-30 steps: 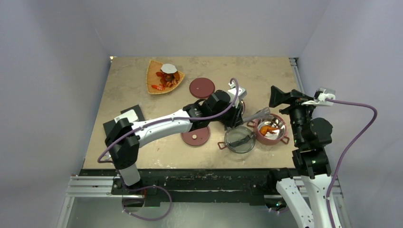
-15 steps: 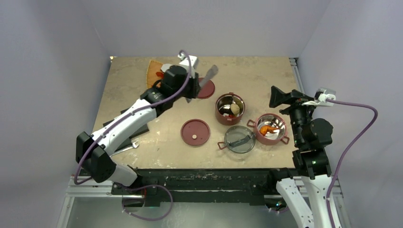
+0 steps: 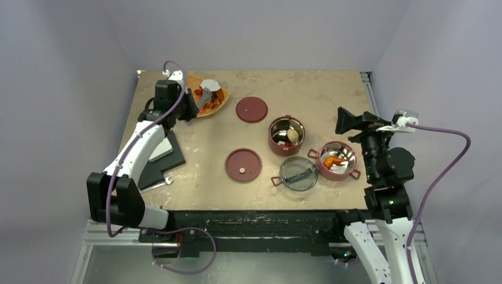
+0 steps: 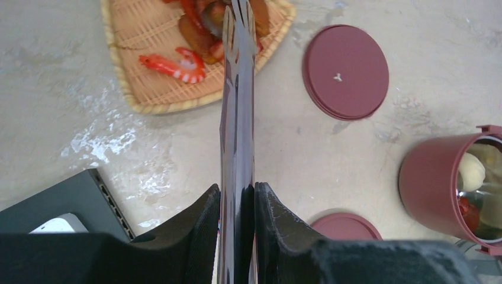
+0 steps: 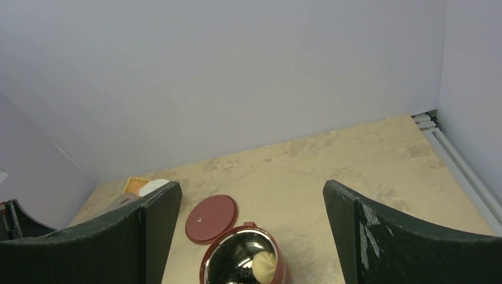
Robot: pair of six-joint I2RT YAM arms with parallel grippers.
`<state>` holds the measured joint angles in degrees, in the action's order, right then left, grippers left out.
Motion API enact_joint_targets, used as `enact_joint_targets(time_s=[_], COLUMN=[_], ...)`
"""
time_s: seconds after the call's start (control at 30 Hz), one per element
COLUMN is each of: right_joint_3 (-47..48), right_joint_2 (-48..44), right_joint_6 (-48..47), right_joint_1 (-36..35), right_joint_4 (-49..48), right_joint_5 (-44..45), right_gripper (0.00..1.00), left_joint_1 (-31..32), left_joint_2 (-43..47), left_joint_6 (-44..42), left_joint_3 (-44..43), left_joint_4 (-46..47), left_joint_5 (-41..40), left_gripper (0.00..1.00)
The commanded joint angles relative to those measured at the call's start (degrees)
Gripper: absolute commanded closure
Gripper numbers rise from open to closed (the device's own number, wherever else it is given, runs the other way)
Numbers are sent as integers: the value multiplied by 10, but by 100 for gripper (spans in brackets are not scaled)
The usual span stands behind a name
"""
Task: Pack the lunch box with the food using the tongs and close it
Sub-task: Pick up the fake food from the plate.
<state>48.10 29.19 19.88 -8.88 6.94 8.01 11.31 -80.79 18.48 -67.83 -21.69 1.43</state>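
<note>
Right gripper (image 3: pixel 346 121), jaws wide and empty, hovers well right of the tray (image 3: pixel 220 105), leaving the open lunch box (image 3: pixel 287 135) bowls unobstructed for filling. Left gripper (image 4: pixel 237 222) clamps the tongs (image 4: pixel 237 118), tips over the tray's food (image 4: pixel 177 62), probably for another pick.

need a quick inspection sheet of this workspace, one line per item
surface: tan table, scuffed and stained
job's things: rear bowl and right bowl open, food inside; far disc lid, near disc lid and clear lid lie off; more food on orange tray
clutter: black pad, wrench, near left edge
grippers: left gripper shut on tongs, tips over the tray; right gripper open, empty
cables: purple cable along each arm, clear of bowls
surroundings: plain pale walls, metal rail at near edge
</note>
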Motion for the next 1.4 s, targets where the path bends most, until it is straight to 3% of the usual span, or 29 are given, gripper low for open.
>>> enact_joint_targets(time_s=[0.0, 0.47, 1.37], right_joint_3=[17, 10, 9], right_joint_2=[-10, -9, -8], right_joint_6=[-3, -3, -3], right_joint_1=[0, 0, 0], right_joint_4=[-11, -15, -15], right_joint_5=[3, 3, 1], right_gripper=[7, 7, 7], left_joint_1=[-61, -128, -146], left_joint_2=[18, -13, -34], left_joint_6=[20, 48, 60], left_joint_3=[28, 58, 57], left_joint_4=[45, 92, 95], left_joint_5=[105, 166, 171], left_gripper=[76, 77, 75])
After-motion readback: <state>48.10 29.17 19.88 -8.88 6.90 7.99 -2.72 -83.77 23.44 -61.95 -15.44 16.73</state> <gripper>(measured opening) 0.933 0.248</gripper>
